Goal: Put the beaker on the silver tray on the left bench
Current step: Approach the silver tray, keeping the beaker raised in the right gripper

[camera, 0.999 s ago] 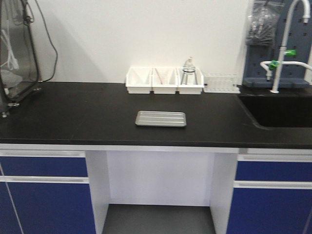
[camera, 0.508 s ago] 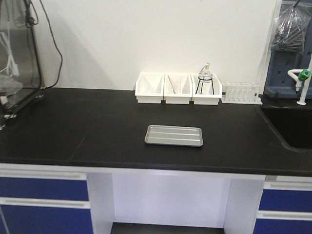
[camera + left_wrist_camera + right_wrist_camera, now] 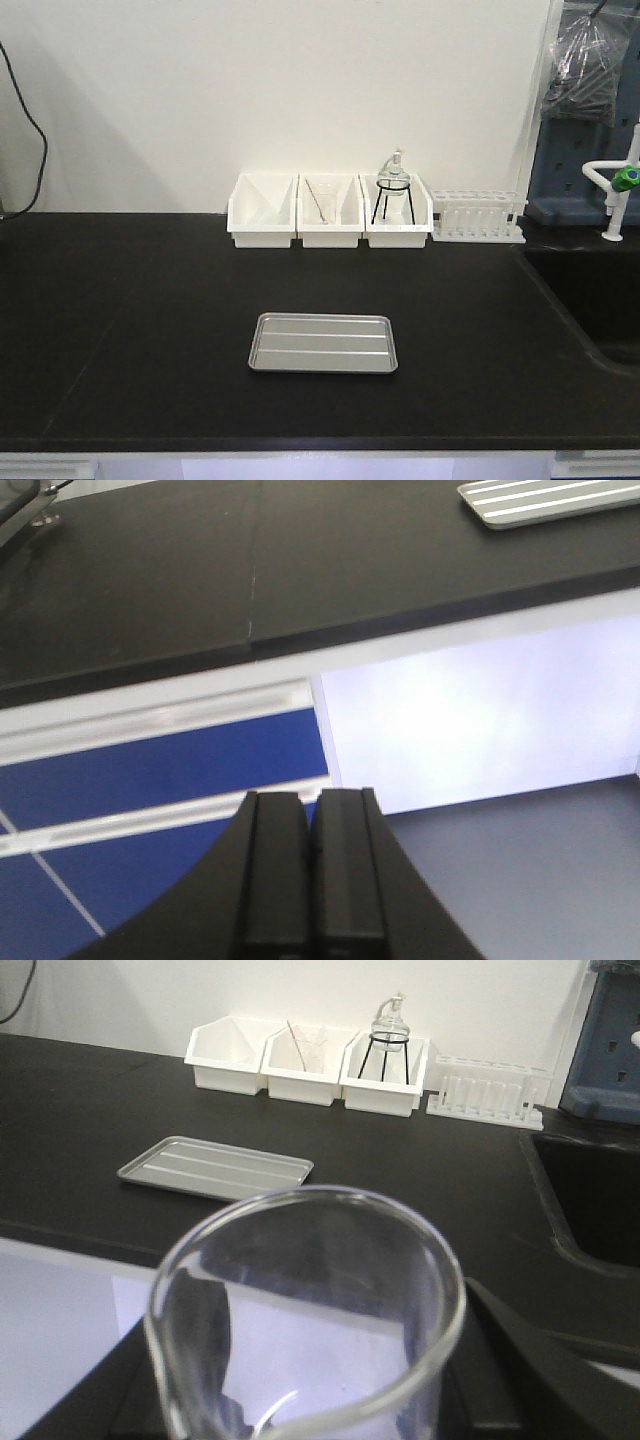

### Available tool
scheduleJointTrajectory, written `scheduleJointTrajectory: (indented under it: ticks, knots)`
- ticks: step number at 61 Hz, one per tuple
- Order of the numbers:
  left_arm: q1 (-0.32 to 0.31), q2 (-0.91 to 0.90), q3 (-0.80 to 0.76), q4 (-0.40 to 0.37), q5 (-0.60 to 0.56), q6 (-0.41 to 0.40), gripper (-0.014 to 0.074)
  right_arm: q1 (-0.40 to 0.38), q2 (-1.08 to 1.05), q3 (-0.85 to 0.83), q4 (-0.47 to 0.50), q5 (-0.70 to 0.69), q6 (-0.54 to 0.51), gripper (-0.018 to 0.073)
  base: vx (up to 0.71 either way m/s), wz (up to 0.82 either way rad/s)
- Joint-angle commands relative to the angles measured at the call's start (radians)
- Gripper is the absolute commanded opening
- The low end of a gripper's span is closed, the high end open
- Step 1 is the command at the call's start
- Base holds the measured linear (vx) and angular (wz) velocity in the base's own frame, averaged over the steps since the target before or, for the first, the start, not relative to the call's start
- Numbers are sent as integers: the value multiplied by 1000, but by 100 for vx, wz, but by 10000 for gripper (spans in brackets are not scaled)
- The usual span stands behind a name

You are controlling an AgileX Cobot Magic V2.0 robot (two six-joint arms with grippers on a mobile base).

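We are clasping the beaker [image 3: 305,1290] in our right gripper [image 3: 312,1405]; our left gripper [image 3: 312,865] is sitting closed, empty. Placing it on the silver tray [image 3: 322,343] on the left bench [image 3: 120,320] is remaining.

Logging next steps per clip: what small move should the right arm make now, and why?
Probably carry the beaker forward-left toward the tray: the right gripper holds it seemingly short of the bench edge, and the tray lies bare ahead.
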Motion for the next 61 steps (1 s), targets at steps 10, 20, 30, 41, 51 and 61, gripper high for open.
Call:
scheduleJointTrajectory:
  ticks: [10,20,30,41,51,61]
  knots:
    - [-4,-8,20,-2,-83,-2,1,-7,8,-32,-23,-73,-6,-11,41,-3]
    - [-4,-8,20,-2,-83,-2,1,-7,8,-32,-23,-73,-6,-11,40,1]
    - [-4,-8,20,-2,-83,-2,1,-7,8,-32,-23,-73,-6,-11,38,3]
    - [-4,-8,20,-2,-83,-2,1,-7,8,-32,-23,-73,-6,-11,32,0]
    - [-4,-8,20,-2,-83,-2,1,-7,8,-32,-23,-73,-6,-11,21,-6]
    - [-4,-8,20,-2,-83,-2,1,-7,8,-32,-23,-73,-6,-11,11,-8]
